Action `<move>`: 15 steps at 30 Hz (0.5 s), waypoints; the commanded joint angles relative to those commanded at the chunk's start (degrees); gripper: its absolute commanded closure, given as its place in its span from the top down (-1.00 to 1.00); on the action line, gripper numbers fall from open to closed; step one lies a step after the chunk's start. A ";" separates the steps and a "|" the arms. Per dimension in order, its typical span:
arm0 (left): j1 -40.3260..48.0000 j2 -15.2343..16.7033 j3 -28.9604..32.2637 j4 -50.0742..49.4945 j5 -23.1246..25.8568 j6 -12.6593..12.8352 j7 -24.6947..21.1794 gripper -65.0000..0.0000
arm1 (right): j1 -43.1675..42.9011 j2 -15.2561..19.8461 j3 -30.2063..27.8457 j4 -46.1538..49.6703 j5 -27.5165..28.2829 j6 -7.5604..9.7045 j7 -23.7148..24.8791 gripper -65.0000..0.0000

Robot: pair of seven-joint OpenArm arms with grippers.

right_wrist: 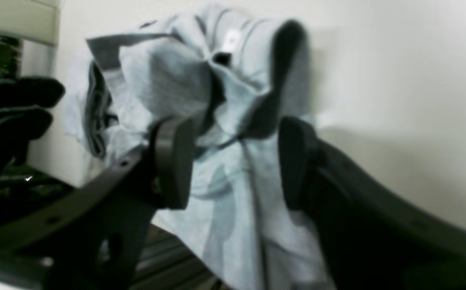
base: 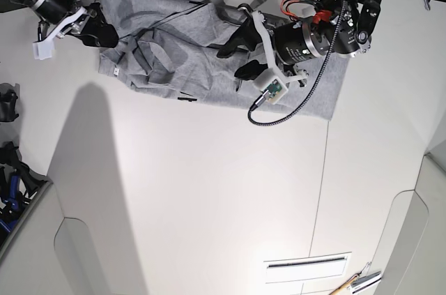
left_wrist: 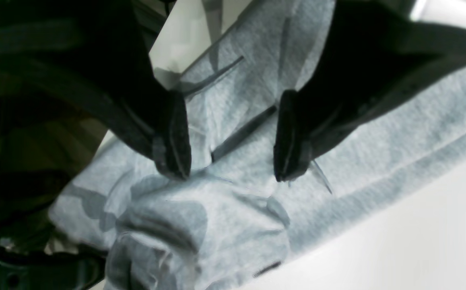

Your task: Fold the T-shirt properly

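The left gripper (left_wrist: 233, 167) is spread wide, both fingertips just above the rumpled T-shirt (base: 181, 58), gripping nothing. The right gripper (right_wrist: 237, 161) also gapes wide over the cloth, empty. The shirt lies bunched at the table's (base: 209, 204) far edge, partly hidden under the left arm; a small white neck label is too blurred to read.

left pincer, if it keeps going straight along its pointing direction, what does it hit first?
Most likely the T-shirt: the left pincer is open, with bunched grey fabric directly ahead between its fingertips. The tips look very close to the cloth, though contact can't be confirmed.
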 joint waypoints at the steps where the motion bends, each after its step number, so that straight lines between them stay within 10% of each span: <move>1: 0.00 0.00 -0.04 0.00 0.02 0.00 0.76 0.11 | 0.17 0.00 -1.60 -1.09 -0.59 0.00 0.61 0.02; 15: 0.02 -0.02 -0.85 0.02 0.04 0.00 3.34 0.11 | 0.26 -1.09 3.52 1.86 0.26 -0.04 0.90 0.01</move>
